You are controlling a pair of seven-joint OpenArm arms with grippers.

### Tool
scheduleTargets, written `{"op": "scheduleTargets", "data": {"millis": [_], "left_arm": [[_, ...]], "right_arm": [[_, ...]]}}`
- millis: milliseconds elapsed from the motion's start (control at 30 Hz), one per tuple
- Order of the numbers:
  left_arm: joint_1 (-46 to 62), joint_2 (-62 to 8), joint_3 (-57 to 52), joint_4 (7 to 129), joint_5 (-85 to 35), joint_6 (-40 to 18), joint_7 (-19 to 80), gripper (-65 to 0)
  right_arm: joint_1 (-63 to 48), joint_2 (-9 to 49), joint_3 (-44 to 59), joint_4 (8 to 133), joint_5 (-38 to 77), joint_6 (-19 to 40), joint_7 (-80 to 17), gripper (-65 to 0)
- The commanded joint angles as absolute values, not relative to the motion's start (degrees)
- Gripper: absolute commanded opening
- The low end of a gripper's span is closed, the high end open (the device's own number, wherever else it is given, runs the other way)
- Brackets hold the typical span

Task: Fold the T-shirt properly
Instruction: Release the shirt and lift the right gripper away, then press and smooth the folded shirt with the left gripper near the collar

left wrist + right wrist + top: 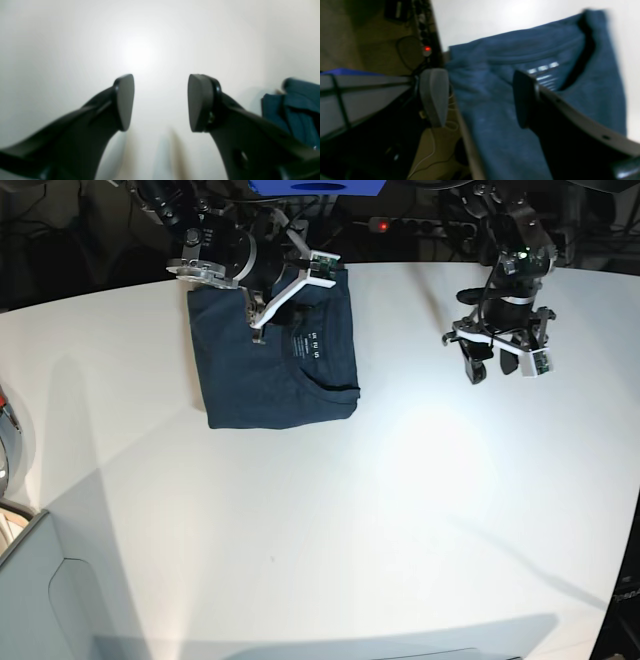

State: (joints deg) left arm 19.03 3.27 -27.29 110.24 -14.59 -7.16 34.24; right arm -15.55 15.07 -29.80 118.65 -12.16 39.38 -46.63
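T-shirt (270, 370) lies folded into a rough rectangle on the white table (400, 510), far-left area near the back edge, collar & white neck label facing up. Right gripper (285, 290) hovers over its back edge, jaws spread, nothing btwn them. Left gripper (500, 360) hangs well apart over bare table, jaws also spread, empty.

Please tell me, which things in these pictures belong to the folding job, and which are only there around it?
Belong to the job:
- T-shirt, lying folded on the table
- right gripper, fingers apart above the shirt
- left gripper, fingers apart, away from the shirt

Only around it:
- white table
- power strip with red light behind the table
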Motion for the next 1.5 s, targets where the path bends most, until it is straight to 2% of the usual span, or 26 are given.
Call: {"op": "scheduleTargets", "data": {"millis": [0,367,600,733,967,1467], "left_arm": [[18.77,2.59,-27.82,111.52,-15.08,-7.43,32.92,-31.9],[20.7,2.77,-30.73,111.78,-15.16,-7.43,33.01,-31.8],[23.52,3.3,-22.37,113.8,-30.2,-6.99,33.01,-31.8],[24.04,4.53,-15.69,113.36,-34.42,-6.73,32.75,-31.8],[24.22,7.69,-4.97,107.38,-29.85,-6.73,32.31,-31.7],[20.44,7.69,-3.12,99.74,-30.2,-7.08,32.84,-31.8]], "right_arm": [[-14.73,14.99,-29.41,119.69,-11.82,40.0,-45.58,-26.4],[-13.93,11.38,-19.47,119.69,-11.82,40.0,-45.49,-26.0],[-13.14,7.16,-6.64,119.52,-11.82,40.0,-45.85,-25.9],[-13.05,6.46,-1.89,119.43,-11.82,40.0,-45.93,-25.9],[-13.49,6.81,-1.54,119.43,-11.82,40.0,-45.93,-26.0],[-13.76,6.64,-1.54,119.34,-11.82,40.0,-45.93,-26.1]]}}
